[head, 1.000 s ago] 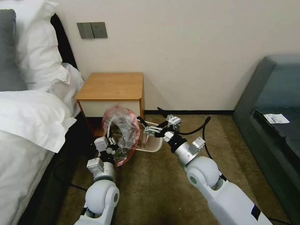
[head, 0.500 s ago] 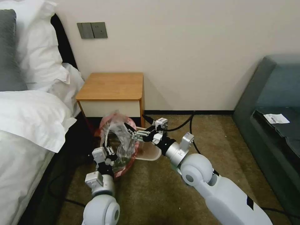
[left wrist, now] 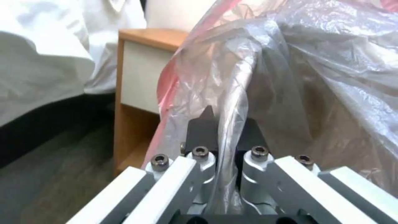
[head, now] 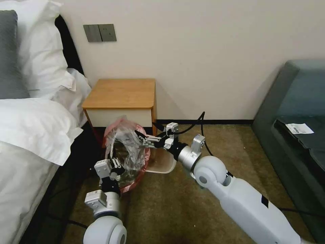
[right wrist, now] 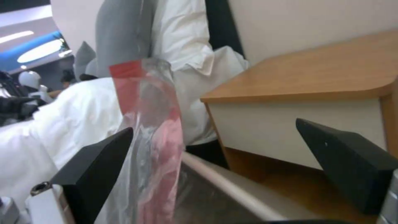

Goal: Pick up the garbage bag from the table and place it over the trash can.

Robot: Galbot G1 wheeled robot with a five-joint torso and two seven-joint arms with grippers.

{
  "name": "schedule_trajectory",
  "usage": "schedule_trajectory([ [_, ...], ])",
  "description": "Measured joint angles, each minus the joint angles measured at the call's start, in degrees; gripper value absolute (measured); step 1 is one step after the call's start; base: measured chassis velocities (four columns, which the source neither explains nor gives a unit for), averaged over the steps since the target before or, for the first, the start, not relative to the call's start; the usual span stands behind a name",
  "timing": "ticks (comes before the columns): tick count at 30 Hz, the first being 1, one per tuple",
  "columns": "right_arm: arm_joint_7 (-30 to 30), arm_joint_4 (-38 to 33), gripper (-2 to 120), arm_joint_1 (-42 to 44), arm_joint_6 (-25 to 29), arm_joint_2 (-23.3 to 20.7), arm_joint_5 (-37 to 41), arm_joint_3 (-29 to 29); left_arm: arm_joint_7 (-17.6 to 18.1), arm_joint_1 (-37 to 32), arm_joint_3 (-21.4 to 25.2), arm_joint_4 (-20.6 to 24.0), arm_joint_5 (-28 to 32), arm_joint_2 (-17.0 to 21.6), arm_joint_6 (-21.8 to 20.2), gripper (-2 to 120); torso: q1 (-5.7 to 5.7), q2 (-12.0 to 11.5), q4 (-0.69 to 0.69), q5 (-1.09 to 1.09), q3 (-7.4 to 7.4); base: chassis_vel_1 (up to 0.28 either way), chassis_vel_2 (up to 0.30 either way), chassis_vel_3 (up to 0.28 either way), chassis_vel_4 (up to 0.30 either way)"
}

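Since the earlier frame the right tool [head: 141,135] had slid left, fingers spread wide, reaching the garbage bag [head: 127,149]. Left tool [left wrist: 226,132] stayed clamped on a bag fold. One bag (clear, wrinkly, red-pink band) hung partly over one beige trash can [head: 165,166], beside one wooden bedside table [head: 120,93].

Clear, red-edged garbage bag [head: 127,152]; beige trash can [head: 162,166]; light-brown table [head: 120,93].

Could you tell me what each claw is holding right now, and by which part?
Left claw pinches a fold of the garbage bag. Right claw is open, holding nothing.
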State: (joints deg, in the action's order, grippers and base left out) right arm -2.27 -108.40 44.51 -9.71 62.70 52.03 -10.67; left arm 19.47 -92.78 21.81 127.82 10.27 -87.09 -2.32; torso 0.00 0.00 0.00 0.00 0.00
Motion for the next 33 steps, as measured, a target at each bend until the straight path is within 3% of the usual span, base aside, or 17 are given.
schedule_trajectory([
  [4,1.1,-0.9,100,-1.1,-0.8,0.5,4.6,-0.6,-0.1,0.0,0.0,0.2,-0.5,0.0,0.0,3,0.0,0.0,0.0,0.0,0.0,0.0,0.0,0.0,0.0],
  [8,1.3,-1.1,92,-1.6,-1.1,0.6,5.4,-0.9,-0.2,0.0,0.0,-0.2,-0.7,0.2,0.2,3,0.0,0.0,0.0,0.0,0.0,0.0,0.0,0.0,0.0],
  [14,1.2,-1.9,72,-1.3,-1.5,0.1,5.2,-1.5,-0.2,0.5,0.4,-0.8,-0.8,0.3,0.4,3,0.0,0.0,0.0,0.0,0.0,0.0,0.0,0.0,0.0],
  [15,1.1,-2.1,62,-1.3,-1.5,-0.4,4.9,-1.8,-0.2,0.6,0.5,-1.0,-0.8,0.3,0.5,3,0.0,0.0,0.0,0.0,0.0,0.0,0.0,0.0,0.0],
  [24,1.0,-2.1,35,-1.8,-1.6,-1.5,4.7,-2.3,-0.4,0.4,0.3,-0.6,-1.3,0.0,0.6,3,0.0,0.0,0.0,0.0,0.0,0.0,0.0,0.0,0.0],
  [27,1.1,-2.2,19,-2.2,-1.6,-1.5,4.6,-2.6,-0.4,0.4,0.4,-0.6,-1.3,-0.1,0.7,3,0.0,0.0,0.0,0.0,0.0,0.0,0.0,0.0,0.0],
  [33,1.1,-2.2,0,-2.1,-1.6,-1.2,4.1,-2.9,-0.4,0.4,0.5,-0.3,-1.4,-0.5,0.7,3,0.0,0.0,0.0,0.0,0.0,0.0,0.0,0.0,0.0],
])
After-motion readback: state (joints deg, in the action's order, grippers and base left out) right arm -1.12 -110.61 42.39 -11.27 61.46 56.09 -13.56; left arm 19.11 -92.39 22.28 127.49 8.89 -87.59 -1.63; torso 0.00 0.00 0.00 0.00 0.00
